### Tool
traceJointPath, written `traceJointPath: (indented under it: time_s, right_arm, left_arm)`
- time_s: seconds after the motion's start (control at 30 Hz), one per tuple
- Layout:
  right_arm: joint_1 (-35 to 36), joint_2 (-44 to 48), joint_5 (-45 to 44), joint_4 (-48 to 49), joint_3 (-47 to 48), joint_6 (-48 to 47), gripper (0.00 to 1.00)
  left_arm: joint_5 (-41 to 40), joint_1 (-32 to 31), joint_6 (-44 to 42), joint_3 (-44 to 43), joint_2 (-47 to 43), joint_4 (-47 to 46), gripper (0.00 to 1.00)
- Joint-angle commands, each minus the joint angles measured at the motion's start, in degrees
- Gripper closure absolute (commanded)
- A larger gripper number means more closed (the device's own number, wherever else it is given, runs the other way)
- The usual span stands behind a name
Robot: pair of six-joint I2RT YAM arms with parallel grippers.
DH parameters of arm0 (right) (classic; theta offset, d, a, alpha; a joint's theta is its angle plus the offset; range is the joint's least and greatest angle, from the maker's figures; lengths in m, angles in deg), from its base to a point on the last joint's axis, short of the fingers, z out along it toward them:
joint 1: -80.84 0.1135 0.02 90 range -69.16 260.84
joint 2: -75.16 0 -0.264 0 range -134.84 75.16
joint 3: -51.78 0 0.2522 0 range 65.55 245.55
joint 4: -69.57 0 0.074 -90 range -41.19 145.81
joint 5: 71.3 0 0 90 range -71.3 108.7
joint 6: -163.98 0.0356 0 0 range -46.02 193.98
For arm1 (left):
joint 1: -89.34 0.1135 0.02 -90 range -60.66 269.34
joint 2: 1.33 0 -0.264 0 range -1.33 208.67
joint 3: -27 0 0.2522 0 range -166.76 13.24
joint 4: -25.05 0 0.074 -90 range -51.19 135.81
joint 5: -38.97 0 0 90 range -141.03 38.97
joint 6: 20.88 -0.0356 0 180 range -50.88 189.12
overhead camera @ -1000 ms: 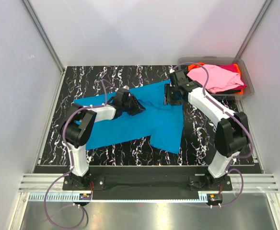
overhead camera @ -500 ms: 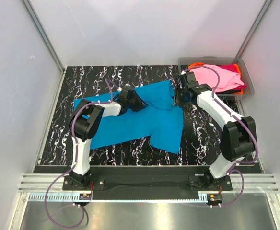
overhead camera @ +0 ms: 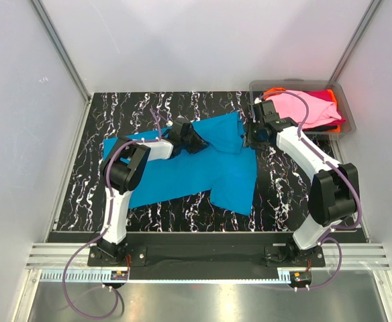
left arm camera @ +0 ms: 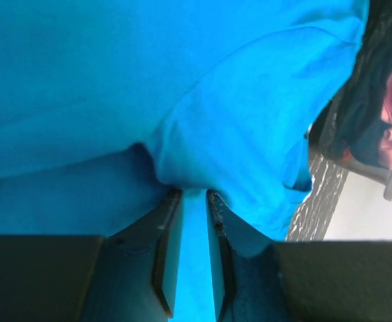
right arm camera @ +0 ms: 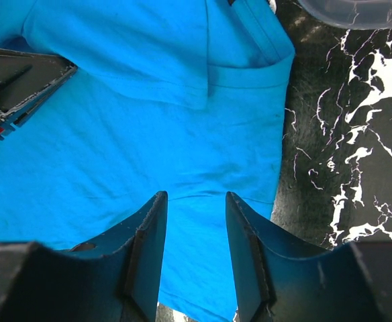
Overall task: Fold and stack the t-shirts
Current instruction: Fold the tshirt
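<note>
Blue shirt (overhead camera: 216, 176) flat on worktop (overhead camera: 115, 111) | my left gripper (left arm camera: 194, 198) slightly open at the edge of a fold, likely to drag it across | my right gripper (right arm camera: 196, 201) released over the sleeve edge, ready to grab | pink shirt (overhead camera: 303, 111) waits in bin (overhead camera: 303, 84)

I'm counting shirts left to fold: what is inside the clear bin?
A pink shirt lies on top in the bin, with orange fabric and magenta fabric showing at its edges. How many shirts lie beneath the pink one is hidden.

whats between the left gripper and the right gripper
Only a fold of the turquoise t-shirt, running from the left gripper to the right gripper; top view shows it.
</note>
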Motion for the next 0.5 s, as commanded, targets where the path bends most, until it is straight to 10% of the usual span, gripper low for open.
traceJointPath:
  time_s: [0.0, 0.47]
  right_arm:
    - [-0.6, 2.0, 0.5, 1.5, -0.3, -0.9, 0.54]
    - [-0.9, 2.4, 0.6, 1.9, -1.2, -0.5, 0.55]
  left_arm:
    - [-1.8, -0.1, 1.0, -2.8, 1.3, 0.0, 0.75]
    - [-6.3, -1.0, -1.0, -9.1, 2.9, 13.2, 0.71]
